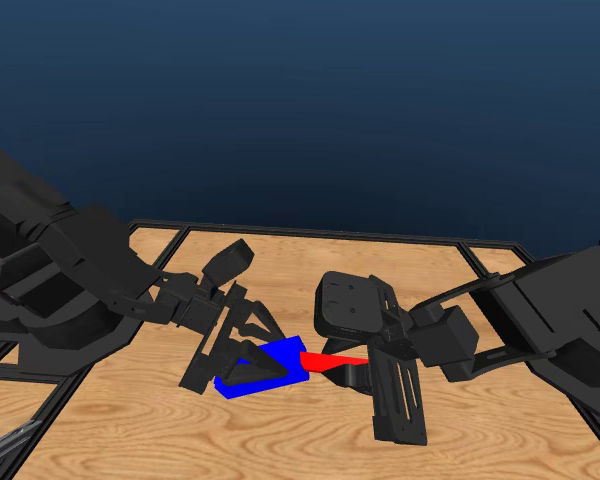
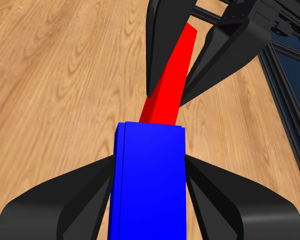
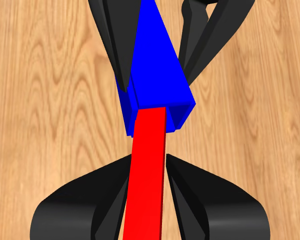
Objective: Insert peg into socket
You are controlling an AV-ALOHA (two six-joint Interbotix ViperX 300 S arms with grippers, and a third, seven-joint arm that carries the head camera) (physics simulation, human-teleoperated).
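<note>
The blue socket (image 1: 265, 366) hangs above the table, and my left gripper (image 1: 242, 362) is shut on it. In the left wrist view the socket (image 2: 148, 182) fills the space between the jaws. The red peg (image 1: 332, 361) is held level, my right gripper (image 1: 372, 366) shut on it. Its tip sits inside the socket's open end, as the right wrist view shows with the peg (image 3: 147, 170) passing into the socket (image 3: 157, 82). From the left wrist the peg (image 2: 172, 80) runs from the socket into the right gripper's jaws.
The wooden table (image 1: 310, 270) lies below, bounded by a black frame rail (image 1: 330, 237) at the back and sides. Both arms crowd the middle of the head view.
</note>
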